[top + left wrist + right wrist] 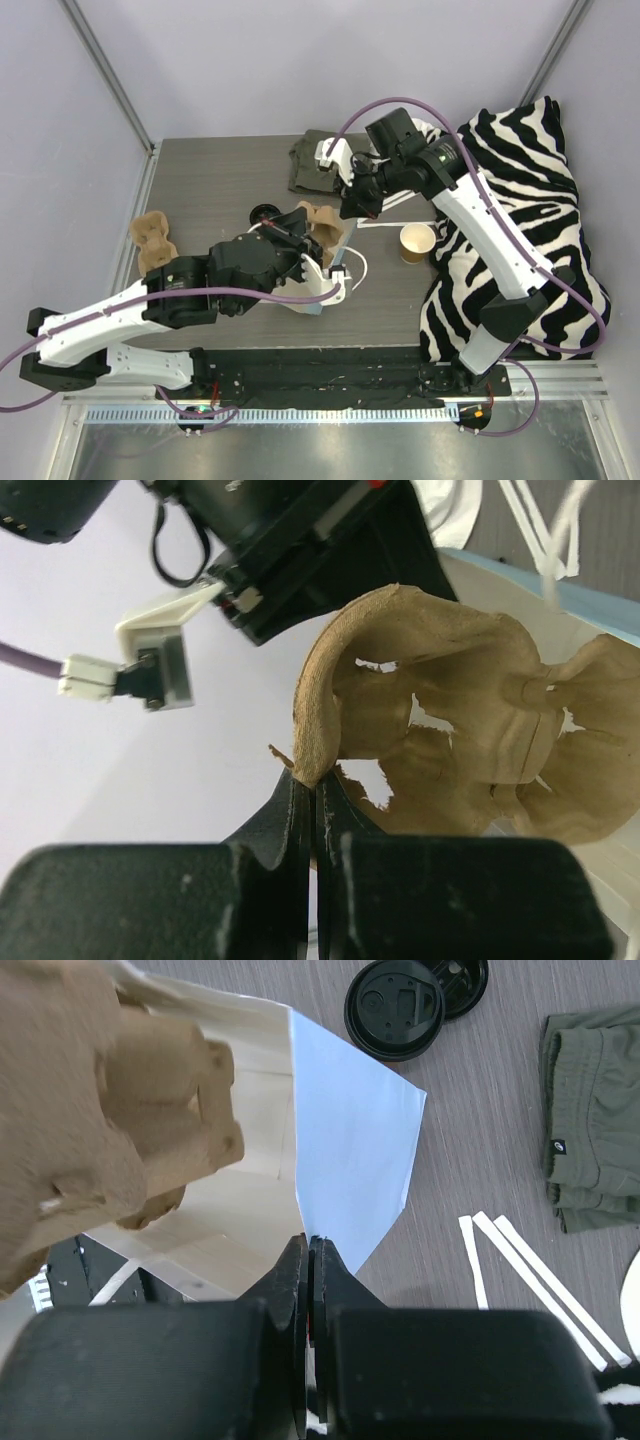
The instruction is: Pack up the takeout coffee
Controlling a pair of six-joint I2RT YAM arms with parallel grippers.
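Observation:
The takeout coffee cup is in view from above. My left gripper (pixel 312 780) is shut on the rim of a brown pulp cup carrier (pixel 470 730), holding it tilted over the open mouth of the blue paper bag (pixel 590 610). In the top view the carrier (pixel 322 222) hangs by the left gripper (pixel 303 232), which hides most of the bag (pixel 343 262). My right gripper (pixel 308 1243) is shut on the bag's top edge, where the blue outside (pixel 350 1130) meets the white inside. From above, the right gripper (pixel 352 207) sits at the bag's far side.
The open tan paper cup with no lid (pixel 417 243) stands right of the bag. Two black lids (pixel 395 1005) lie on the table left of the bag. A second pulp carrier (pixel 152 240) lies at left, a green garment (pixel 320 160) at the back, zebra cloth (pixel 520 200) at right, white strips (pixel 520 1270) nearby.

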